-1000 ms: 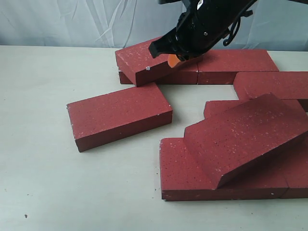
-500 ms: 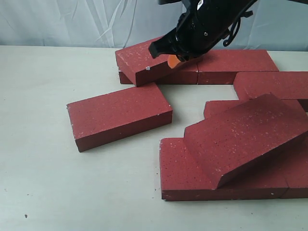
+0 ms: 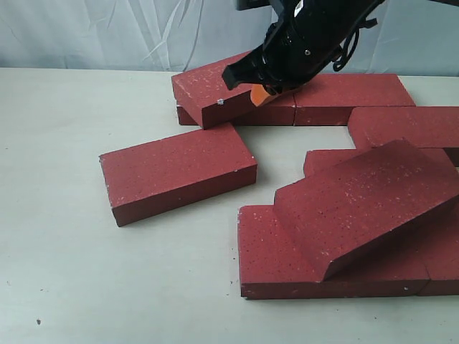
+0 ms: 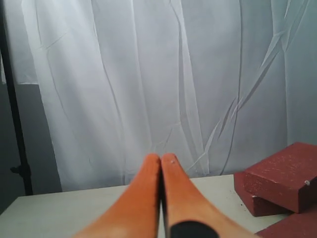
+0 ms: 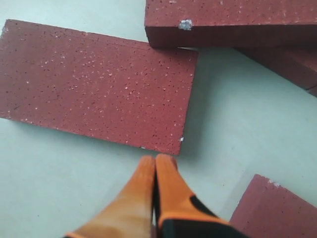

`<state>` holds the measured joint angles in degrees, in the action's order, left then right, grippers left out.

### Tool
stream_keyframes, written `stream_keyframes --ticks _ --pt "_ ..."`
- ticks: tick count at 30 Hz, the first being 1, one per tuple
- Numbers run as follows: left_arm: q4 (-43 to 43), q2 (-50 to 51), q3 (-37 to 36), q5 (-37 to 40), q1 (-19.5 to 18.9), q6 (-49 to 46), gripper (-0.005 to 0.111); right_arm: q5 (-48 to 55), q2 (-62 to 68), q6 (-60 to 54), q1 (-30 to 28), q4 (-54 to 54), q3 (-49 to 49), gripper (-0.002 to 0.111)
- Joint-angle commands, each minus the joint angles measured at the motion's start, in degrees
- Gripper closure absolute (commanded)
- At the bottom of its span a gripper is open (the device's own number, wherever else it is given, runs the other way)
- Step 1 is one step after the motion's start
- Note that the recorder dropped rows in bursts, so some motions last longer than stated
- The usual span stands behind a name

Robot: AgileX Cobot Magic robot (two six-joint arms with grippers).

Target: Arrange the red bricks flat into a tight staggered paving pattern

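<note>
Several red bricks lie on the table. One loose brick (image 3: 176, 172) (image 5: 99, 84) lies flat, left of the middle. Behind it a chipped brick (image 3: 208, 89) (image 5: 228, 20) (image 4: 285, 176) leans tilted on the back row (image 3: 351, 97). At the front right another brick (image 3: 366, 204) rests tilted over flat ones (image 3: 276, 261). My right gripper (image 3: 259, 94) (image 5: 156, 159) is shut on nothing. It hovers above bare table just off a corner of the loose brick. My left gripper (image 4: 161, 157) is shut, empty, pointing at the curtain, and does not show in the exterior view.
A further brick (image 3: 409, 125) lies flat at the right edge. The pale table (image 3: 72, 272) runs wide to the left and front. A white curtain (image 3: 107, 36) hangs behind, with a dark stand (image 4: 15, 124) beside it.
The right gripper has shifted only very slightly. No brick has moved.
</note>
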<state>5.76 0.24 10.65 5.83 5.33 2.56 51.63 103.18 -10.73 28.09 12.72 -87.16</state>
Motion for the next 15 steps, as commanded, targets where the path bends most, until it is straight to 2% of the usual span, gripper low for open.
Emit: stream_keyframes --ticks 1,8,15 --pt "-1.0 2.23 4.01 5.94 -0.07 1.83 0.107 0.44 -0.66 -0.16 -0.01 1.86 0.0 0.109" --pt "-1.4 13.48 12.74 18.16 -0.07 3.01 0.107 0.55 -0.66 -0.16 -0.01 2.39 0.0 0.109" --pt "-0.56 28.74 21.09 35.8 -0.07 5.0 0.107 1.05 -0.66 -0.16 -0.01 2.58 0.0 0.109"
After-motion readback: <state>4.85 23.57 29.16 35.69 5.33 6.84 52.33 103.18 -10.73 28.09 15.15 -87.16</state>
